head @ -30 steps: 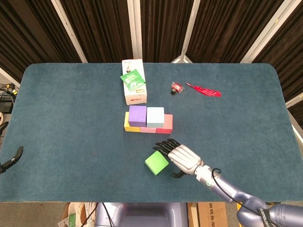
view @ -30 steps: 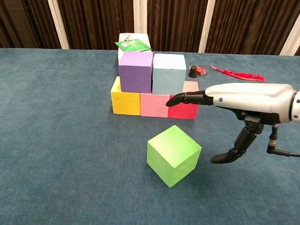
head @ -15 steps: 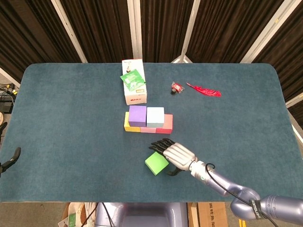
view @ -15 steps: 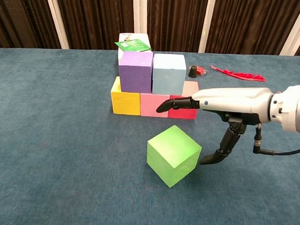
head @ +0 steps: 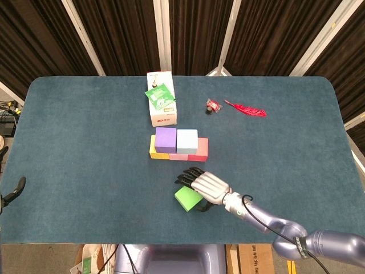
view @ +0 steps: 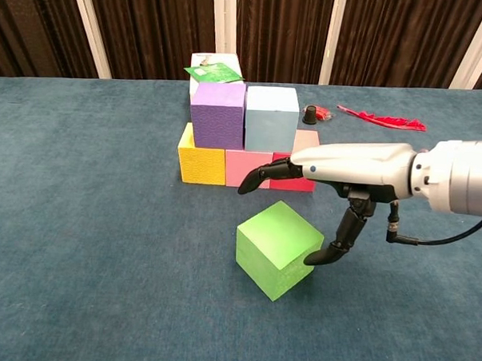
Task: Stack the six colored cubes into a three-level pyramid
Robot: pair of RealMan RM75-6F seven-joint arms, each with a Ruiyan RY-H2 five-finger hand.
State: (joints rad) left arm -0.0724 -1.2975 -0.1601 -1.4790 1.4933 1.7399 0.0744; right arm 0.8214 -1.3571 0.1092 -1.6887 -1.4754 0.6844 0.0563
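Note:
A green cube [head: 186, 199] [view: 274, 250] lies alone on the blue table, turned at an angle, in front of the stack. The stack has a yellow cube [view: 202, 164], a pink cube [view: 248, 168] and a red cube [view: 293, 181] in a row. A purple cube [view: 217, 115] and a light blue cube [view: 271, 118] sit on top of that row. My right hand [head: 206, 186] [view: 346, 165] hovers over the green cube with its fingers stretched above the top. Its thumb hangs by the cube's right face, and I cannot tell whether it touches. A dark curved piece [head: 12, 190] at the left edge may be my left hand.
Behind the stack stands a white box [head: 161, 105] [view: 214, 67] with a green packet on it. A red feather [head: 246, 108] [view: 384, 119] and a small black and red object [head: 212, 106] [view: 312, 114] lie at the back right.
My right hand has slid left and forward, from beside the green cube to over it. Its thumb has come up to the cube's right face. The cubes have not moved.

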